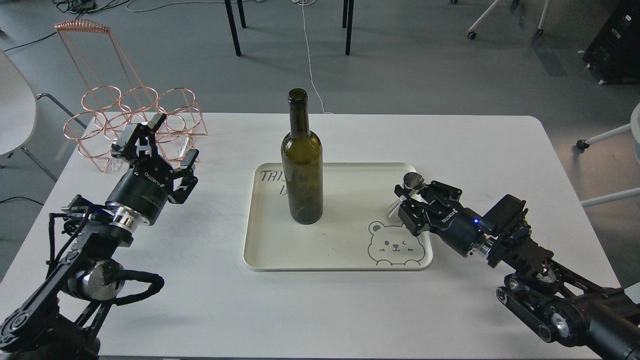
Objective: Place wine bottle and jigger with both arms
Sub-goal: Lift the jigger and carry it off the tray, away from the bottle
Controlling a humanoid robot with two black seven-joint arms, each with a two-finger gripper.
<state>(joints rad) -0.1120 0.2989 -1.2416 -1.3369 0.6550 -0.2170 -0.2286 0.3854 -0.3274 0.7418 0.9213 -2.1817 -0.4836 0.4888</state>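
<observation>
Nearest you, the right pincer (411,196) grips the jigger (413,183) over the right edge of the cream tray (338,250) on the white table (320,310). The wine bottle (301,165) stands upright on the tray's left half. Farther left, your left pincer (172,145) gapes wide, empty, before the copper wire rack (125,115).
</observation>
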